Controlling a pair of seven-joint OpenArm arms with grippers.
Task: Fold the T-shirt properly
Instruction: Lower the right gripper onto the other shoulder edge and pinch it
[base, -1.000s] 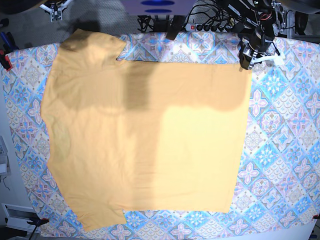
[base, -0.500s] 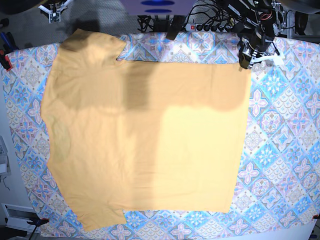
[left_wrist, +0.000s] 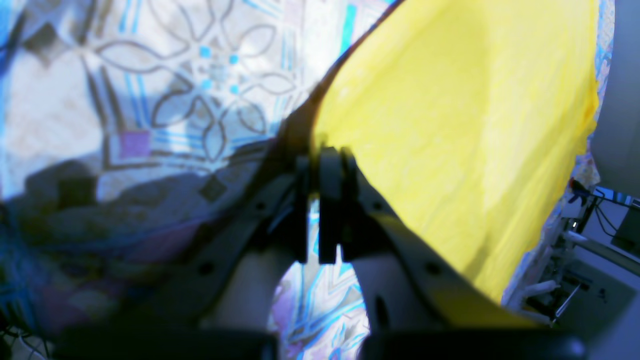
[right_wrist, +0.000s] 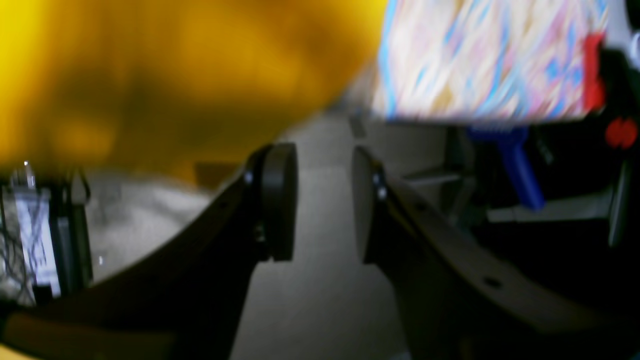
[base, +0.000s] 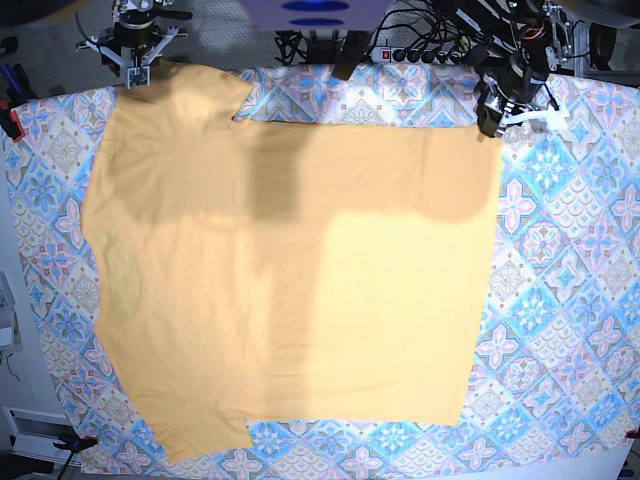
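The pale yellow-orange T-shirt (base: 290, 270) lies spread flat on the blue-and-pink patterned tablecloth (base: 560, 250). One short sleeve (base: 190, 90) is at the back left. My left gripper (base: 491, 124) is at the shirt's back right corner. In the left wrist view the left gripper (left_wrist: 325, 150) is pressed shut, with the T-shirt (left_wrist: 450, 125) edge running into its tips. My right gripper (base: 140, 72) hovers by the back left sleeve. The right wrist view is blurred but shows the right gripper (right_wrist: 320, 150) open with nothing between its fingers, and the T-shirt (right_wrist: 175, 75) just above and to the left.
A power strip and tangled cables (base: 410, 50) run behind the table's far edge. Red clamps (base: 10, 125) hold the cloth at the left edge, and a blue clamp (right_wrist: 520, 170) shows under the table edge. Bare tablecloth lies right of the shirt.
My right gripper has opened and moved to the sleeve, and its arm has come further into the base view at the back left. The left arm and the shirt have stayed put.
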